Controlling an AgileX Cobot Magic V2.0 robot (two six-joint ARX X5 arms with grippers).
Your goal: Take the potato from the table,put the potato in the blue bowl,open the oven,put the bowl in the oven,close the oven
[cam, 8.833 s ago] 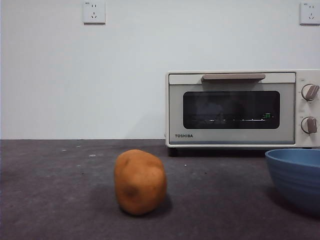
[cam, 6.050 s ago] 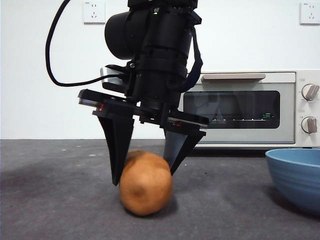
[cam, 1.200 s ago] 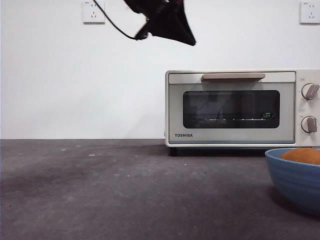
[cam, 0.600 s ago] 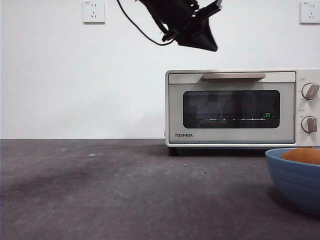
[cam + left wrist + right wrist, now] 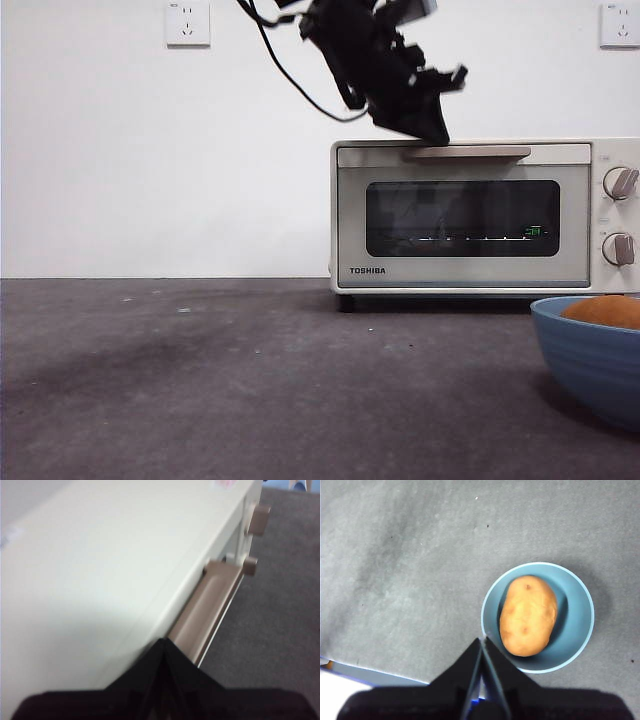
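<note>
1 closed left pincer (image 5: 164, 645) above oven handle (image 5: 210, 605)

The robot's visible parts are black throughout. In the front view the left gripper (image 5: 432, 128) is a blocky dark mass with angular edges, small pale glints on its corners, and a thin black cable curving off behind it. In each wrist view two matte black jaws taper to a wedge, as on the right gripper (image 5: 482, 642), above a broad black base.
</note>
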